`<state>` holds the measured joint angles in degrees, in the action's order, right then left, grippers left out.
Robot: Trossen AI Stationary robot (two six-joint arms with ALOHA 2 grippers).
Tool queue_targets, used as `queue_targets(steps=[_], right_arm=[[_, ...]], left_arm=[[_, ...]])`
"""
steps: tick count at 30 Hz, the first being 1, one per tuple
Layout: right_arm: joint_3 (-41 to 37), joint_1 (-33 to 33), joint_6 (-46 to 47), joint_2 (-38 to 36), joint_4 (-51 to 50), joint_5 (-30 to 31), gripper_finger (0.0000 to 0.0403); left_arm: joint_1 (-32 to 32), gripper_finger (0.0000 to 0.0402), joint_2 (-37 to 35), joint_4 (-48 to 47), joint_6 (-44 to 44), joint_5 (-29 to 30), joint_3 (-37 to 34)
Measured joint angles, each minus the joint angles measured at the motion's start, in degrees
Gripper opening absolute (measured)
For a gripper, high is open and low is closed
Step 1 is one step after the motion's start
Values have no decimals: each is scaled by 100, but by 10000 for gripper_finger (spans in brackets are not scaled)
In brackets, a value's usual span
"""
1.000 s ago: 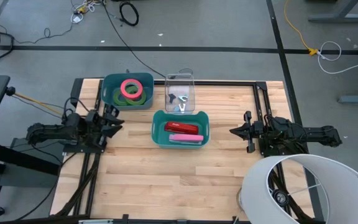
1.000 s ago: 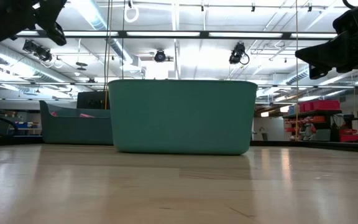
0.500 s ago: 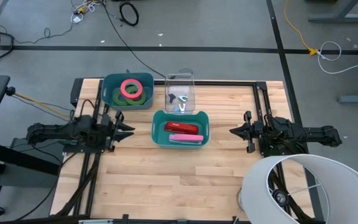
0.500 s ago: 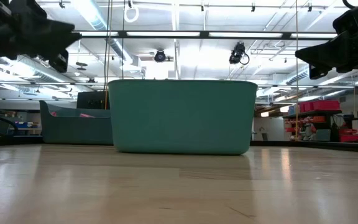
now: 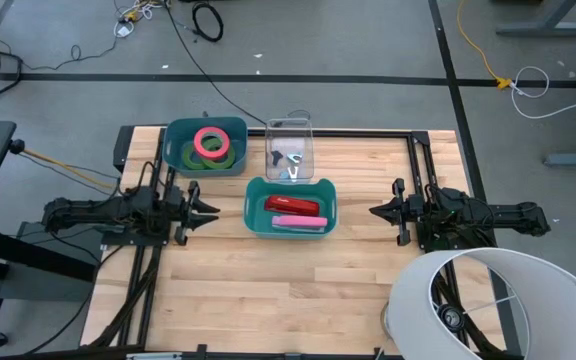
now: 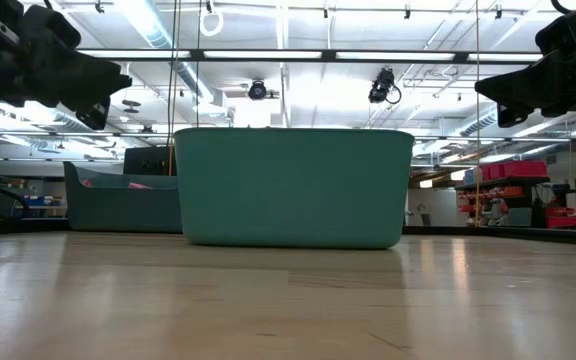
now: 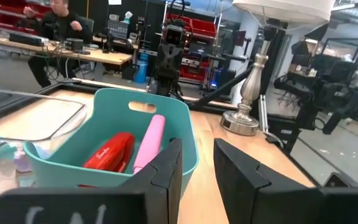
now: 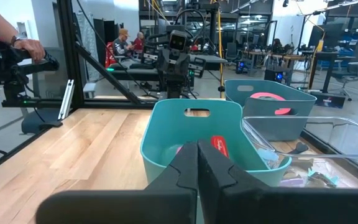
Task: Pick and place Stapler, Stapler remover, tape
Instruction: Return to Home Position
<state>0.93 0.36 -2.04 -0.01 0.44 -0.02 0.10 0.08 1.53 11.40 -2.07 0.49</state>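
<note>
Left arm's swung round in the last second: the left gripper [image 5: 206,212] now points level at the big teal plastic bin [image 5: 251,200] instead of angling up, fingers spread and empty. Meanwhile the right gripper [image 5: 376,211] hasn't budged, parked across the teal bin, fingers pressed together. For homing I'd just tuck the left arm back to mirror the right, staying off that teal rim. Teal bin holds the red stapler [image 5: 294,205] and pink stapler [image 5: 298,222] side by side. Blue-grey one has the pinkish-red tape roll [image 5: 209,143] lying on green tape [image 5: 190,156]. The small clear plastic box [image 5: 289,125] holds the staple removers [image 5: 290,158].
</note>
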Motion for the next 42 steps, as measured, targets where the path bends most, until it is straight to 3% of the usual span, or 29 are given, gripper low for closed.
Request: queue_targets(steps=[17, 42], right_arm=[[0, 0, 0, 0, 1, 1, 2], [0, 0, 0, 0, -1, 0, 2]], left_arm=[[-1, 94, 0, -86, -610, -2, 0], [0, 94, 26, 196, -608, -20, -9]])
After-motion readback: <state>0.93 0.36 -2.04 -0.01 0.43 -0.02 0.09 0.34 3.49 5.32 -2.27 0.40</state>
